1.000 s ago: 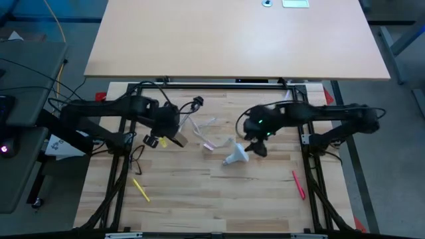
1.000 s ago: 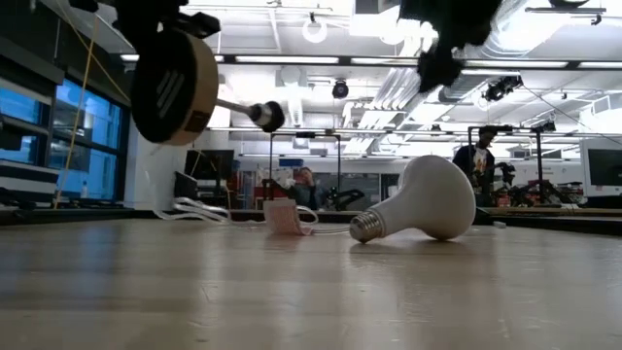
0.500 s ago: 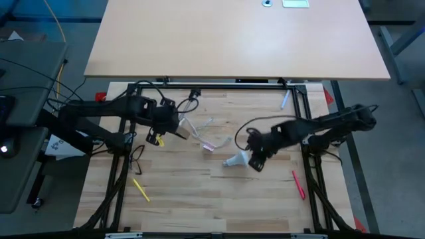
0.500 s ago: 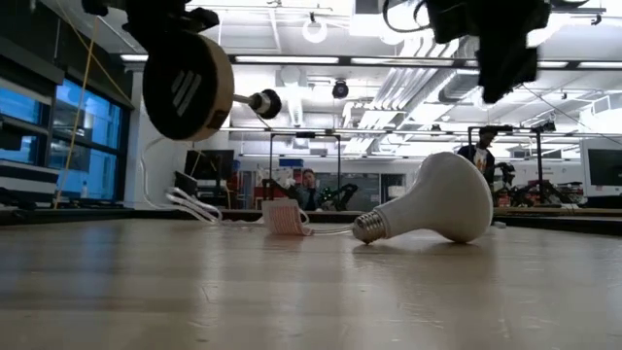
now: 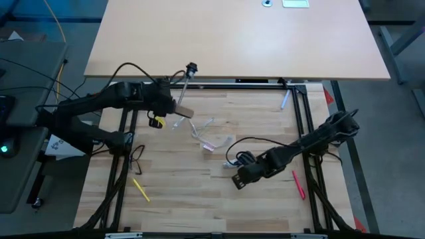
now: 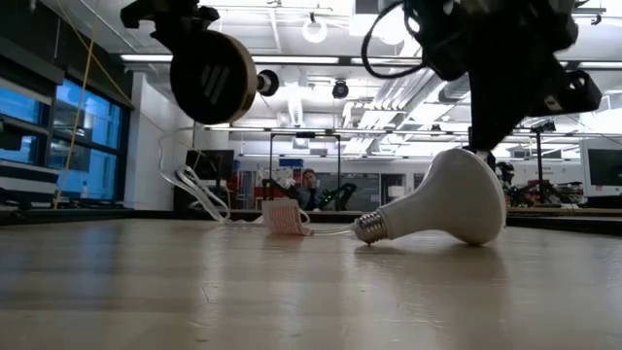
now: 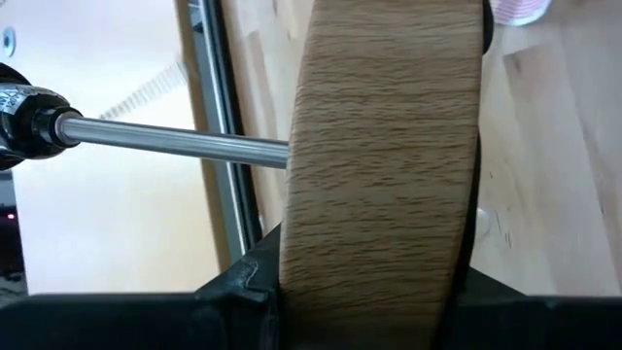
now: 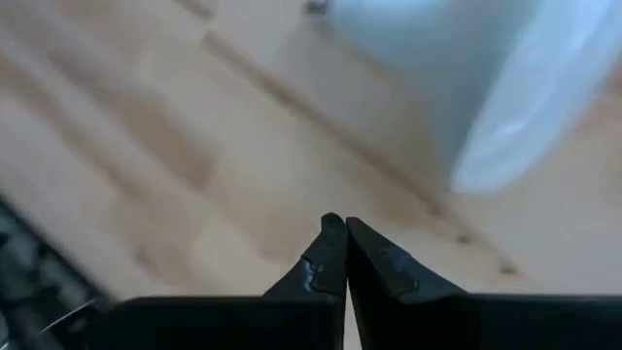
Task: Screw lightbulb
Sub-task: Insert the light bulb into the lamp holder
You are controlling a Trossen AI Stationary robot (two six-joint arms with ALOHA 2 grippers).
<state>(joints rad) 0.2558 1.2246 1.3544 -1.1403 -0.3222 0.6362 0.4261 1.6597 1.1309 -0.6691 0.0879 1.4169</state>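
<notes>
right gripper (image 8: 345, 255): fingers now snapped closed on nothing, beside white rounded lightbulb (image 6: 442, 202) lying on wooden table (image 6: 292, 282) | grasp missed, retry | left gripper (image 5: 166, 109): fingers gripping round wooden disc lamp base (image 6: 212, 63) aloft

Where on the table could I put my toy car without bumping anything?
The near strip of the table between the yellow marker and red marker is bare. So is the far stretch between the wooden disc and blue pen. The middle is crowded: white cord, lightbulb, right gripper.
</notes>
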